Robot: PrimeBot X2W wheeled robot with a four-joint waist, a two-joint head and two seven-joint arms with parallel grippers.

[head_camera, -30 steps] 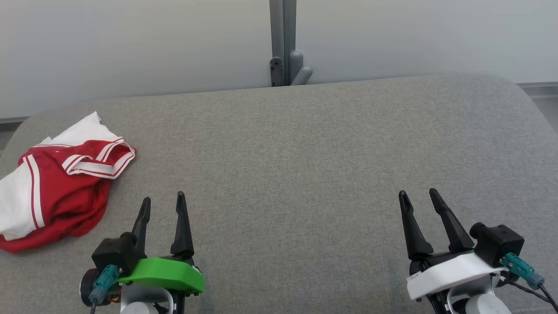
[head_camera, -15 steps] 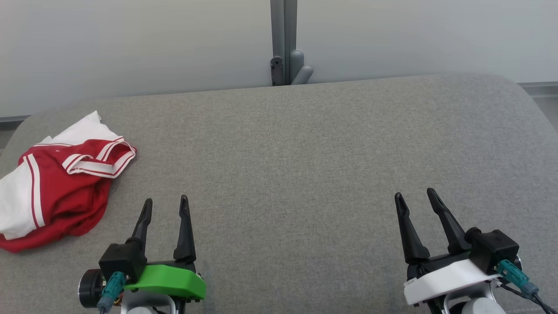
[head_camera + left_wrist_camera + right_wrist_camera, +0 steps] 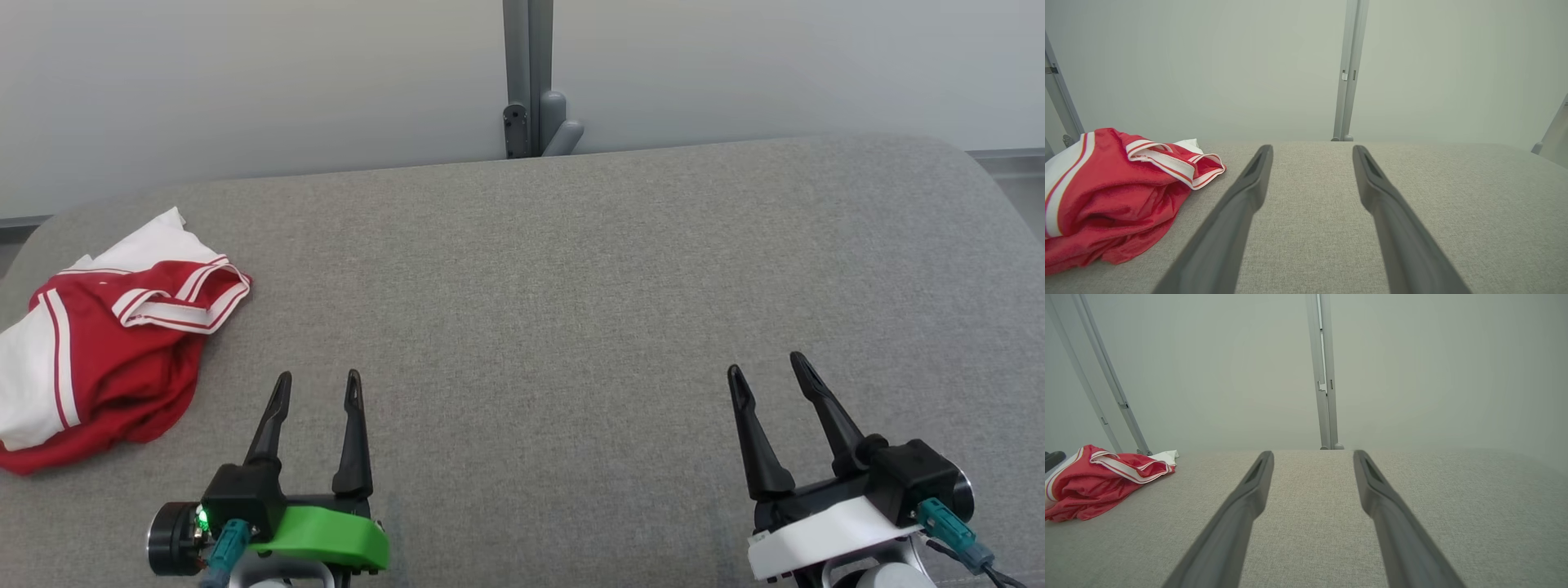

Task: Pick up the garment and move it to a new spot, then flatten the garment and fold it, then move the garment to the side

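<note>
Head view: the crumpled red-and-white garment (image 3: 106, 351) lies at the left edge of the frame on the grey worktop (image 3: 571, 286). The left claw (image 3: 318, 376), lower left, and the right claw (image 3: 765, 364), lower right, are both released and empty. Left wrist view: the garment lies at middle left, clear of the spread fingers. Right wrist view: the garment lies at far left, well apart from the spread fingers.

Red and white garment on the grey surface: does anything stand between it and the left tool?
Nothing visible does. The crumpled red and white garment lies at the left end of the grey fabric surface, and the open left tool is to its right, nearer the robot. Only bare fabric separates them.
</note>
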